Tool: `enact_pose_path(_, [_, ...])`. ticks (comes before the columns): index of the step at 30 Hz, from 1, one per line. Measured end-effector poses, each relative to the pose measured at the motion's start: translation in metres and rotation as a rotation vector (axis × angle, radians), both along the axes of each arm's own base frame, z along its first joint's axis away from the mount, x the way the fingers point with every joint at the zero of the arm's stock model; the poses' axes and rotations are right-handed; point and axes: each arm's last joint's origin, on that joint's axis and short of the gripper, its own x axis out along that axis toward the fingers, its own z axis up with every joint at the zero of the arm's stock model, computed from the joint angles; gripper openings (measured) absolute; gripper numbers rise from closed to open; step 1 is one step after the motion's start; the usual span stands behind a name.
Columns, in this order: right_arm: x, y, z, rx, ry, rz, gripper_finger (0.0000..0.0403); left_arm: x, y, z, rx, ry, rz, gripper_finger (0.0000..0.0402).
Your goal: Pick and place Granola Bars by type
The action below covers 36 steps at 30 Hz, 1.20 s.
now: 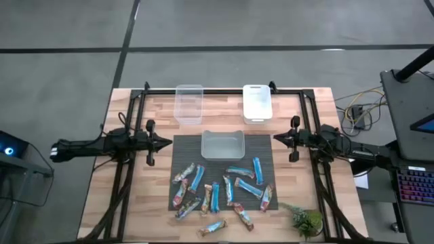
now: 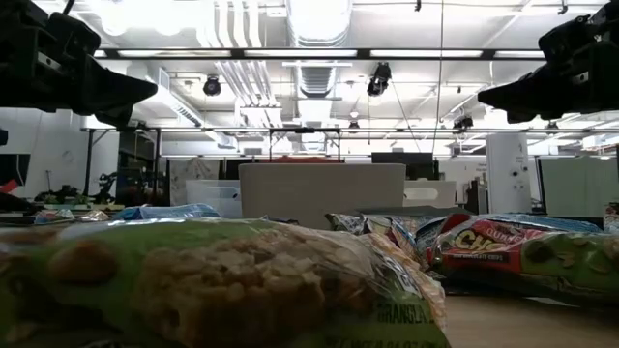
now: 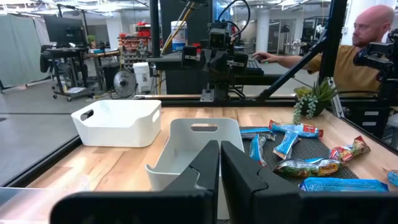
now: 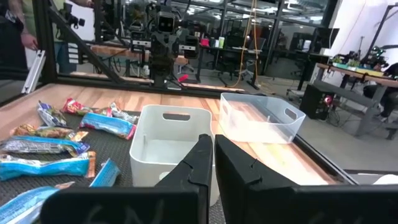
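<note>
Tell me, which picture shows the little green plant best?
The high view: the small green leafy plant sits in full at the wooden table's near right corner. The left wrist view shows it farther off, beside a frame post. The low and right wrist views don't show it.

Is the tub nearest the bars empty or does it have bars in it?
Empty. The tub shows only its bare floor from above, and every bar lies outside it, most on the mat.

The left gripper (image 3: 219, 163) holds its two dark fingers (image 3: 199, 177) pressed together. Directly ahead, at 12 o'clock, a white tub (image 3: 199, 146) stands on a dark mat. At 2 o'clock the granola bars (image 3: 298, 152) lie scattered, most on the same mat (image 3: 314, 149). At 10 o'clock stands a second white tub (image 3: 118, 121).
</note>
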Motion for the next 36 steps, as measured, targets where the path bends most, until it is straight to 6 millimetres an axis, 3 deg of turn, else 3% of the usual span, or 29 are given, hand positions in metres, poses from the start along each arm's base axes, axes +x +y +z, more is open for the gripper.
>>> enact_pose_path(12, [0.000,0.000,0.001,0.171,-0.035,-0.001,0.0009,0.000,0.000,0.006,-0.017,-0.064,0.000,0.0000])
enact_pose_path(20, [0.000,0.000,0.002,0.165,-0.036,-0.001,0.0009,0.000,0.000,0.006,-0.036,-0.064,0.000,0.0000])
enact_pose_path(25, [0.000,0.000,0.003,0.224,-0.057,0.001,0.0009,0.000,0.000,0.008,-0.126,-0.093,-0.002,0.0000])
enact_pose_path(32, [-0.002,0.000,0.020,0.251,-0.239,0.027,0.0009,-0.004,0.000,0.031,-0.441,-0.350,-0.062,0.0000])
enact_pose_path(36, [-0.008,0.001,0.038,0.269,-0.440,0.045,0.0009,-0.012,-0.001,0.049,-0.487,-0.555,-0.125,0.0000])
